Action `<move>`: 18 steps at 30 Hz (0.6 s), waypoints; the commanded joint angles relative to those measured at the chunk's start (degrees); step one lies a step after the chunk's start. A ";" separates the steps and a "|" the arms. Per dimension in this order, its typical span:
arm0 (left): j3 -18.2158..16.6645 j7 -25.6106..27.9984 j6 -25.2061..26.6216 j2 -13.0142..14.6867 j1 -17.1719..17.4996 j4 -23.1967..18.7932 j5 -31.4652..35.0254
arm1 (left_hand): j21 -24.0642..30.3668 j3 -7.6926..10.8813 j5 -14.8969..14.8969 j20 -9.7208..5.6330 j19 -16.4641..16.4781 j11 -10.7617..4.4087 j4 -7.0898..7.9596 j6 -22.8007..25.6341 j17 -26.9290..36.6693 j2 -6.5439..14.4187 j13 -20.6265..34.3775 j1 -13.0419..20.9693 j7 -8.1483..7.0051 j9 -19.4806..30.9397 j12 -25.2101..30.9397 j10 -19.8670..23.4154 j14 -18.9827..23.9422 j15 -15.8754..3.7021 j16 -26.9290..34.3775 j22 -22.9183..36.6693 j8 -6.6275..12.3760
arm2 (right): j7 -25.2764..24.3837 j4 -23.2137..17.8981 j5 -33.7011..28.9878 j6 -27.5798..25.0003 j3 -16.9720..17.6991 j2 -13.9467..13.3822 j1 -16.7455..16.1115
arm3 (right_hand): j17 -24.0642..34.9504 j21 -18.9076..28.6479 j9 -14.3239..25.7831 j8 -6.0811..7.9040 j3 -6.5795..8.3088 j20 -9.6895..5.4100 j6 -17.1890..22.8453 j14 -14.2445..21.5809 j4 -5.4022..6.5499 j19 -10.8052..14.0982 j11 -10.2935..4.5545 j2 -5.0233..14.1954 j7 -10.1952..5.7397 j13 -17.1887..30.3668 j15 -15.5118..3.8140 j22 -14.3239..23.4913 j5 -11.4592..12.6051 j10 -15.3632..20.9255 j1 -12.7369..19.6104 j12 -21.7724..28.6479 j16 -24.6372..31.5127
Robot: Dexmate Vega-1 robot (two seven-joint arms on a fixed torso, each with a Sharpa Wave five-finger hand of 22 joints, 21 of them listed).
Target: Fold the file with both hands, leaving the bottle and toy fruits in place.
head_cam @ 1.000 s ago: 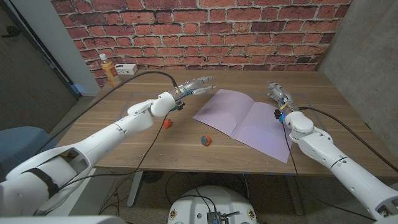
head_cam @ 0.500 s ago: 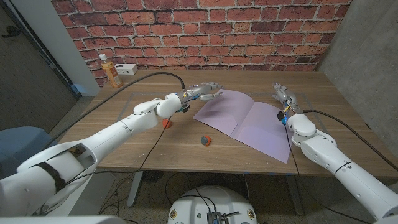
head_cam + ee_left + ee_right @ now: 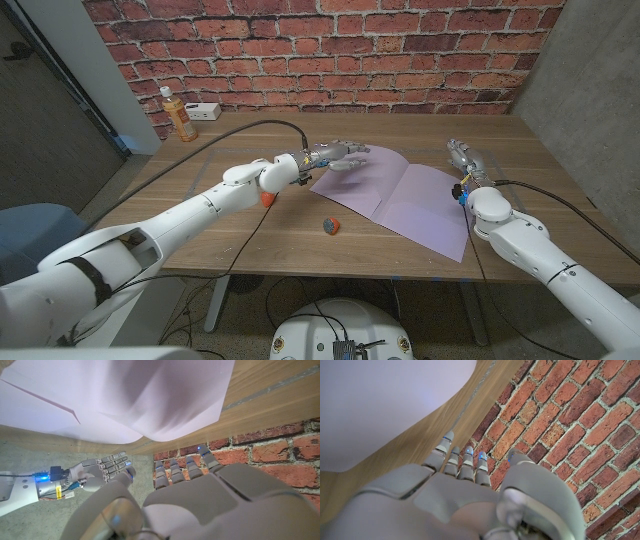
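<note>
Toy fruit point(image 3: 331, 225) near bench point(image 3: 250, 245) front edge, second one point(image 3: 267, 198) beside left forearm. Lilac file point(image 3: 400, 195) lies open mid-bench. Left hand point(image 3: 335, 155) hovers over its left flap, fingers point(image 3: 186, 467) spread, holding nothing. Right hand point(image 3: 462, 158) at right edge, fingers straight, empty. Bottle point(image 3: 176, 113) far left. Approach step, judged; next: catch flap edge, lift across.

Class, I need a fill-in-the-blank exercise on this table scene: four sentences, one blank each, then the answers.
1. The file lies ____ on the table.
2. The left hand reaches over the file's ____ edge.
3. The bottle stands by the ____ wall.
4. The right hand holds ____.

Answers: open; left; brick; nothing
</note>
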 commanded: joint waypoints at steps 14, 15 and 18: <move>3.93 -4.12 0.19 -3.06 -2.01 3.84 2.41 | -1.03 -0.17 -0.01 0.51 -1.42 -1.53 1.91 -5.38 0.25 1.17 0.11 -2.06 -1.45 0.32 -1.79 -3.71 -1.18 -0.04 -0.49 0.30 -1.41 | -7.03 -5.61 -3.03 -15.70 0.10 -3.42 -1.73 | 0.20 -0.20 0.28 -0.11 1.35 -0.29 0.23 -0.15 -0.06 -0.04 -0.05 -0.27 -0.10 0.32 -0.14 0.20 -0.46 -0.15 0.87 -0.26 -0.20; 4.15 -4.15 0.22 -3.15 -2.13 3.95 2.66 | -1.07 -0.17 -0.01 0.48 -1.50 -1.50 1.92 -5.41 0.25 1.18 0.11 -2.08 -1.40 0.32 -1.80 -3.74 -1.26 -0.06 -0.51 0.30 -1.40 | -7.63 -5.98 -3.32 -17.06 -0.09 -3.49 -1.56 | 0.20 -0.18 0.28 -0.10 1.40 -0.29 0.27 -0.07 -0.07 0.04 -0.05 -0.30 -0.15 0.32 -0.13 0.20 -0.50 -0.16 0.89 -0.27 -0.17; 4.73 -4.39 0.41 -3.31 -2.34 3.98 3.24 | -1.30 -0.17 0.05 0.37 -1.68 -1.54 2.06 -5.46 0.26 1.23 0.12 -2.34 -1.18 0.33 -1.68 -3.56 -1.58 0.02 -0.58 0.32 -1.16 | -8.93 -6.75 -4.05 -20.40 -0.58 -3.63 -1.12 | 0.20 -0.11 0.28 -0.07 1.58 -0.21 0.36 0.06 -0.11 0.26 -0.35 -0.37 -0.14 0.33 -0.16 0.20 -0.62 -0.27 0.93 -0.32 -0.13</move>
